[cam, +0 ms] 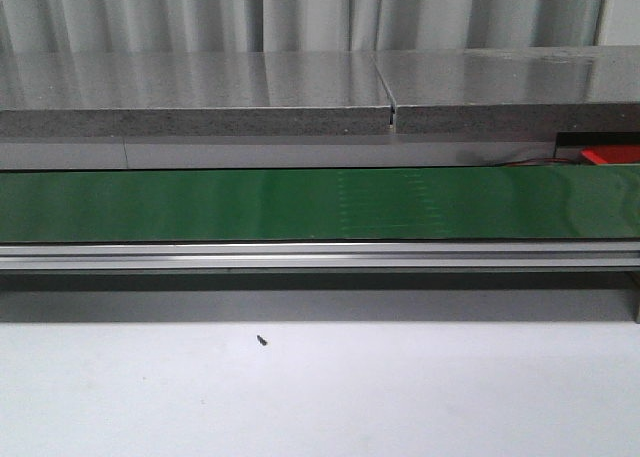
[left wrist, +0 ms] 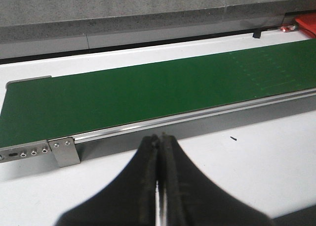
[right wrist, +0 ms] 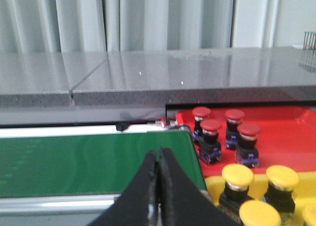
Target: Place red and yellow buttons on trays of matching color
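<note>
The left gripper (left wrist: 159, 139) is closed with its jaws pressed together and nothing between them, hanging over the white table (left wrist: 256, 161) just in front of the green conveyor belt (left wrist: 148, 95). The right gripper (right wrist: 158, 154) is likewise closed and empty, at the belt's far right end.

Beside that end sits the red tray (right wrist: 286, 137), carrying four red buttons (right wrist: 211, 127) standing upright in a tight group. Next to it, nearer the right wrist camera, is the yellow tray (right wrist: 210, 182) with at least four yellow buttons (right wrist: 237, 175), the lower ones cut off by the frame edge. Every button in view already rests on its matching colour.

The belt itself is bare in all three views, so there is no button within reach to pick just now. Judging from that, the sorting looks well advanced or possibly finished; whether more buttons are to arrive along the belt cannot be told.

Around the work area are a grey stone-like ledge (cam: 200, 107) behind the belt, pale curtains (cam: 300, 12), the belt's aluminium rail (cam: 320, 255), and a small dark speck (cam: 261, 341) on the table. Nothing obstructs either arm
</note>
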